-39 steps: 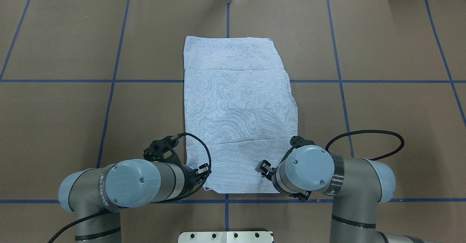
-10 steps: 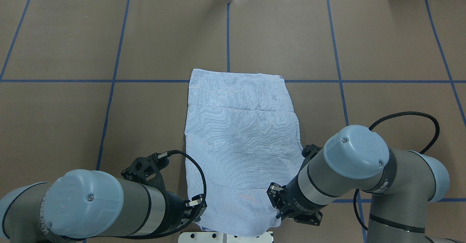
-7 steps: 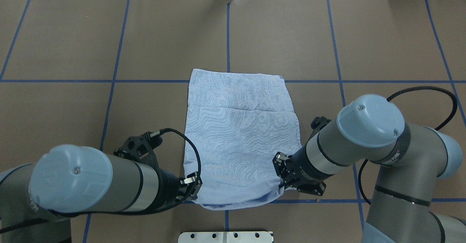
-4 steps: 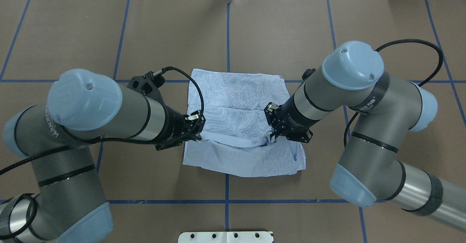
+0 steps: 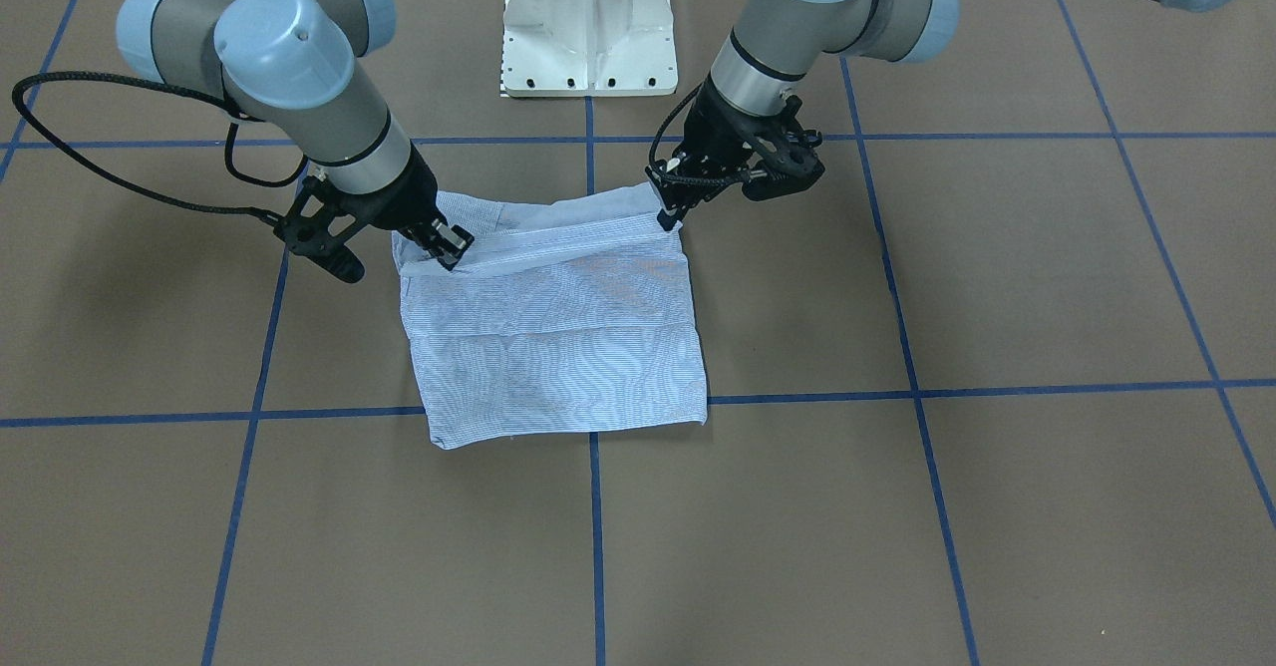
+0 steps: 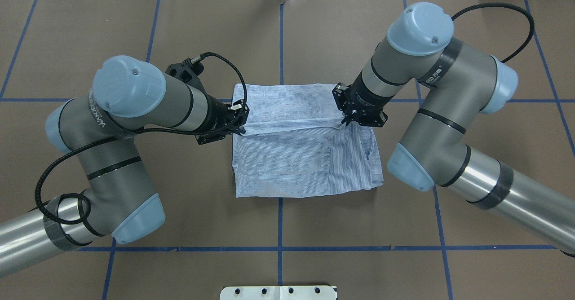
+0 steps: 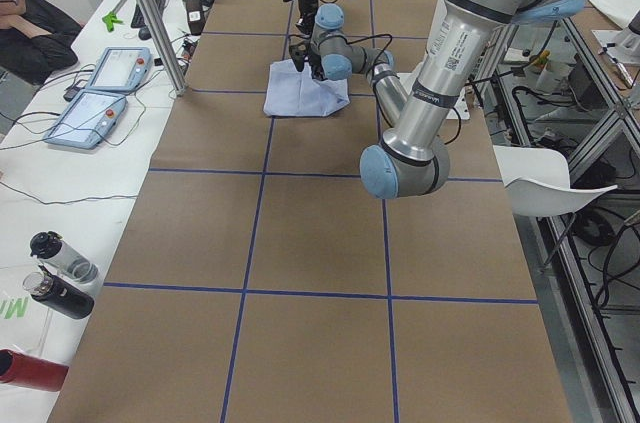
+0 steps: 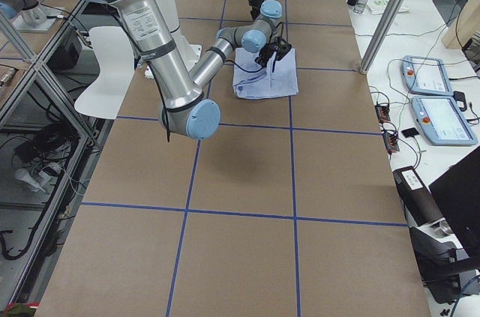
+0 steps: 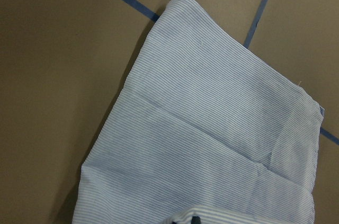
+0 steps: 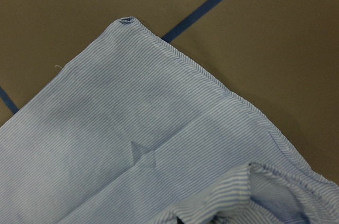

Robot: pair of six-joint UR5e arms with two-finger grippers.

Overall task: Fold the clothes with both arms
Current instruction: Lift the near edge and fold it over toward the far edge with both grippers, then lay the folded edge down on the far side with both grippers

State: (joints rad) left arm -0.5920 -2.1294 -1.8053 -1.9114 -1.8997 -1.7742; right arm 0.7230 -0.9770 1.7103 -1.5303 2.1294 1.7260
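Shirt (image 6: 305, 156) lay mid-table on the brown table (image 6: 179, 21), across the centre blue tape line (image 6: 280, 44). Robot-side half was doubled over toward the far side, inside face up, with the fold along the near edge. The far strip of the shirt lay flat and uncovered.

Left gripper (image 6: 241, 128) was pinched narrow on the left corner of the turned-over edge. Right gripper (image 6: 344, 122) was pinched narrow on the right corner. That edge ran fairly straight between them, over the flat far strip. Both arms reached in from the sides, wrists angled down at the cloth.

Left wrist view: flat far strip, one crease across it, and a sliver of striped cloth at the bottom by the fingers. Right wrist view: far corner of the shirt on the table, bunched cloth at the bottom edge.

White pedestal base (image 5: 588, 28) stood on the robot side, well apart from the shirt.
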